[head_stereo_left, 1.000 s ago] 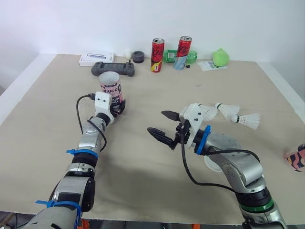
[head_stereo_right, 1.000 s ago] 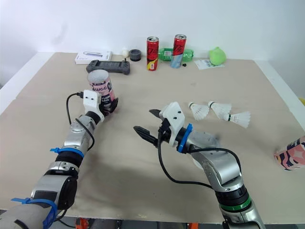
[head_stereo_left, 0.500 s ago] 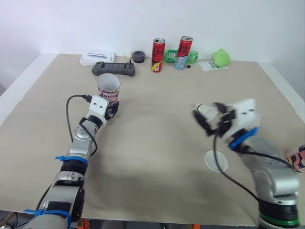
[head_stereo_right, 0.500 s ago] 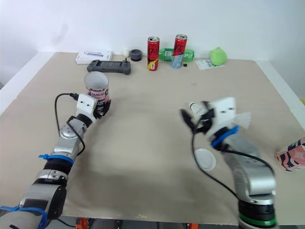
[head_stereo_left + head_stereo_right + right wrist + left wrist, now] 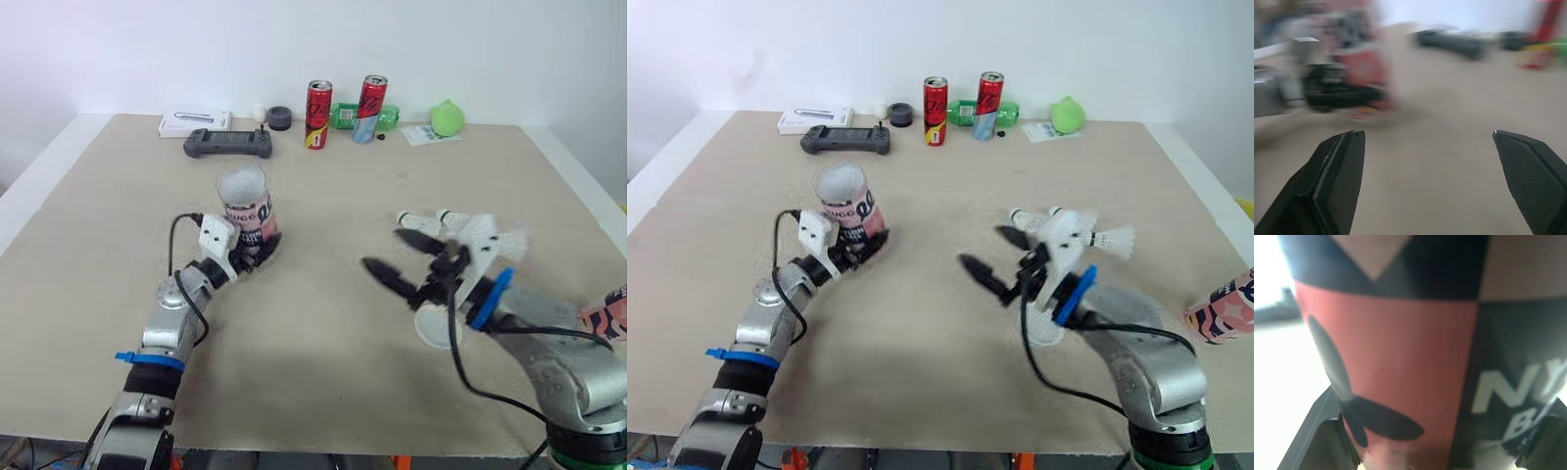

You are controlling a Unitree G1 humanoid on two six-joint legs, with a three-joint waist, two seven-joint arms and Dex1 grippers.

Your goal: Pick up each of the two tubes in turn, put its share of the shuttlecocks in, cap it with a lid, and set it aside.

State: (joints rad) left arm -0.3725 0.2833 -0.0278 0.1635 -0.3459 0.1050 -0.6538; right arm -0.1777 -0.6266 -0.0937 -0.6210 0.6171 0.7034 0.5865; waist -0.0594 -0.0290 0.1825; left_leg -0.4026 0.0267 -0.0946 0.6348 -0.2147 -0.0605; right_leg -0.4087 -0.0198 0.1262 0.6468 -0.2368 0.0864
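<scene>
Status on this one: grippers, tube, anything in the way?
Left gripper shut on tube. Right gripper open, empty, near lid. Shuttlecocks on table; nothing between grippers.

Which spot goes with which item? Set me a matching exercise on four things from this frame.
Items:
1. open tube
2. second tube
3. lid
4. shuttlecocks

Places:
A. flat on the table, under the right arm
B. clamped in the left jaws
C. on the table at the far right
D. in a row beyond the right arm

Pairs: 1-B, 2-C, 3-A, 4-D
</scene>
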